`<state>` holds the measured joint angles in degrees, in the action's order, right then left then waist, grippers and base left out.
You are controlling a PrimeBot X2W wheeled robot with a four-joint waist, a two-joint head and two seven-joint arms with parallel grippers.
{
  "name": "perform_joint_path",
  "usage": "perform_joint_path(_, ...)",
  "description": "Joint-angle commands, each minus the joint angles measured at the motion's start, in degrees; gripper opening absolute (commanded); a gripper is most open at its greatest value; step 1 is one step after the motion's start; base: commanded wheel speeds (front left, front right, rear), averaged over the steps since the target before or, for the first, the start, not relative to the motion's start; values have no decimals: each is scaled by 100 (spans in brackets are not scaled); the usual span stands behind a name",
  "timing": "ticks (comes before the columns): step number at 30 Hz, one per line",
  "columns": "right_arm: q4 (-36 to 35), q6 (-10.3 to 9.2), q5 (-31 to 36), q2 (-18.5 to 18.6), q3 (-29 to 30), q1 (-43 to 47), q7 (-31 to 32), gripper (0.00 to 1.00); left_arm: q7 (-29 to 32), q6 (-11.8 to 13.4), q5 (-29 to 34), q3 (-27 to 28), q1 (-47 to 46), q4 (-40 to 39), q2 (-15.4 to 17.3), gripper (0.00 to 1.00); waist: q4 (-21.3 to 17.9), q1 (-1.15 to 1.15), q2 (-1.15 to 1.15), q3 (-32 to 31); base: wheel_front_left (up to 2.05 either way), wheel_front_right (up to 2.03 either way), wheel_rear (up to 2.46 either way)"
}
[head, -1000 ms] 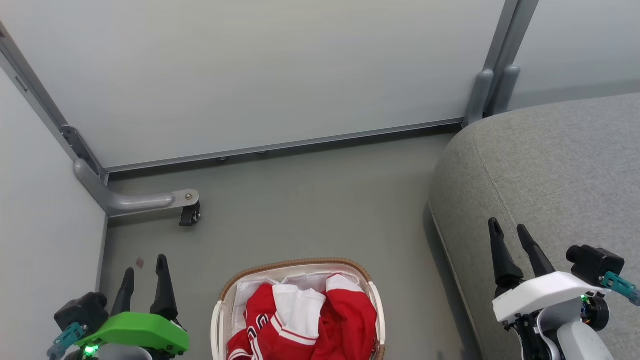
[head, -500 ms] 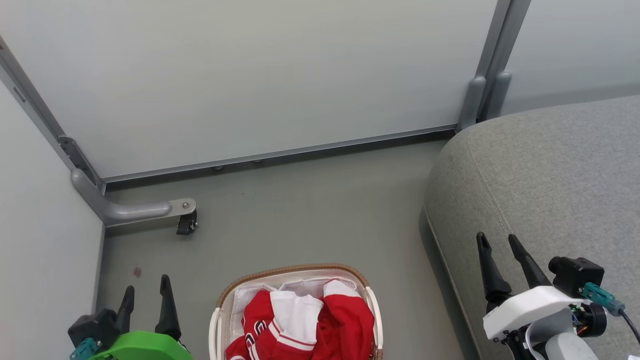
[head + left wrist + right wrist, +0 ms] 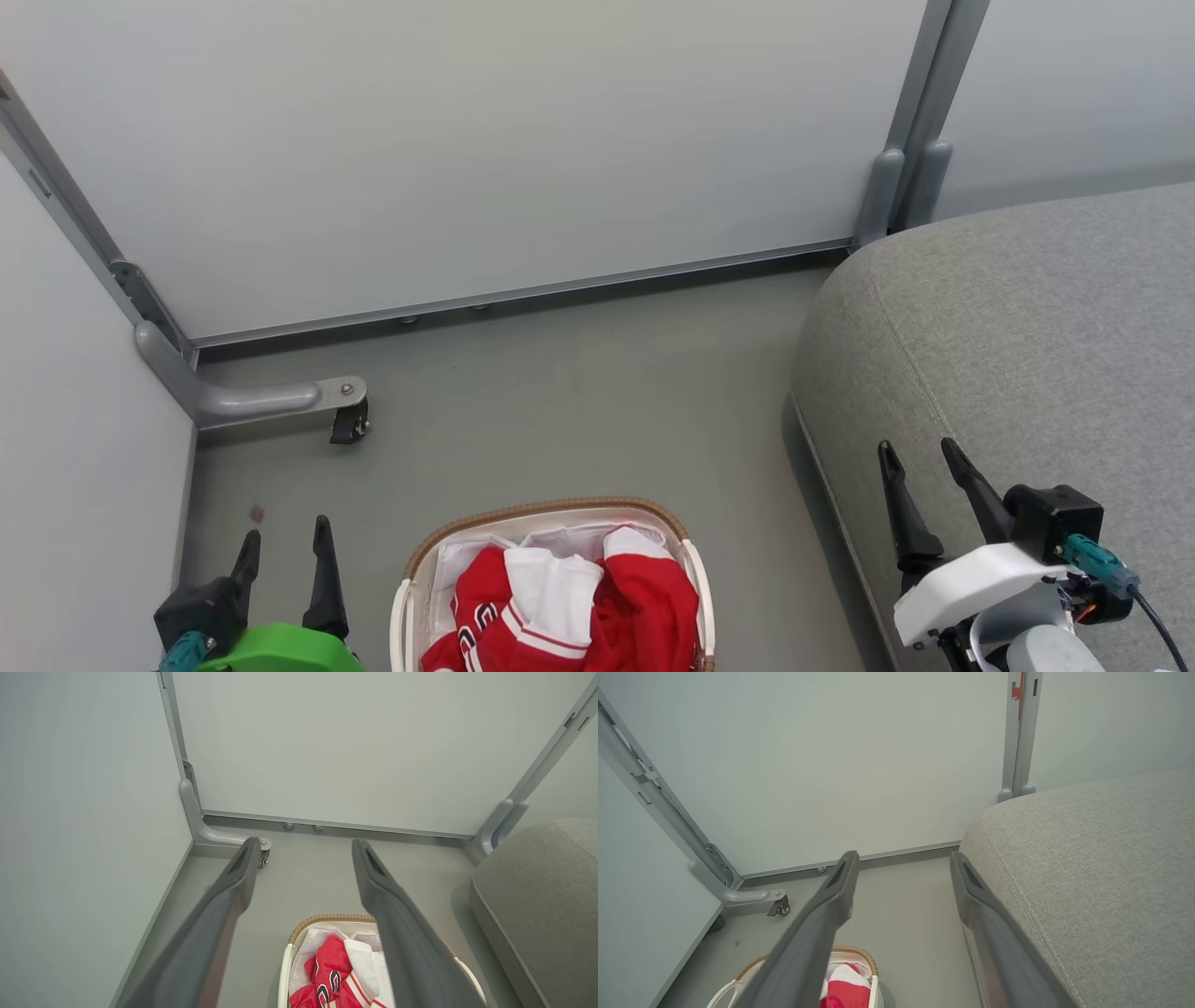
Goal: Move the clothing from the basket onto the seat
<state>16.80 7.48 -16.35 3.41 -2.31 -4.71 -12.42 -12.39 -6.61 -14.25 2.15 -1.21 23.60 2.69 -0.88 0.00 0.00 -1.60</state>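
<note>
In the head view the whole picture has slid a little since a second ago, so the camera moved, not the things. Your left gripper point(image 3: 286, 527) and right gripper point(image 3: 915, 444) sit lower in that picture than before. Both are spread wide, as before, with nothing between the fingers. The clothing point(image 3: 644, 597) lies in the basket point(image 3: 551, 504) just as it did, a red and white heap on the white liner.

You have one basket, one seat point(image 3: 1027, 327), two grippers and one heap of clothing. You cannot tell how many pieces are in the heap. There is also one small black wheel point(image 3: 350, 422).

The basket stands on a flat grey-green floor point(image 3: 579, 392). The left gripper is just left of the basket. The seat is to the basket's right, and the right gripper shows against the seat's edge. Past the basket, pale wall panels point(image 3: 513, 140) in grey frames close off the room. The wheel is beyond the basket and to its left.
</note>
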Motion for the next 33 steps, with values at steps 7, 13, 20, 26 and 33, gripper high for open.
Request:
perform_joint_path(7,9,2,388,44,-68,50,-119,100,-118,-31,276,-36,74,90,30,100,-41,0,0,16,0,0,0)
perform_joint_path(13,7,2,612,36,-56,29,-189,100,-188,-33,430,-167,42,132,33,100,-71,0,0,149,0,0,0)
perform_joint_path(20,-70,2,874,9,-102,-237,-255,100,-249,-42,481,-310,-249,161,37,100,-191,0,0,618,0,0,0)
perform_joint_path(26,-243,1,982,-24,-98,-685,-286,100,-278,-82,348,-578,-732,445,39,100,-370,0,0,1345,0,0,0)
perform_joint_path(33,-536,1,906,-45,-79,-1221,-286,100,-276,-94,304,-918,-1486,786,47,100,-567,0,0,2255,0,0,0)
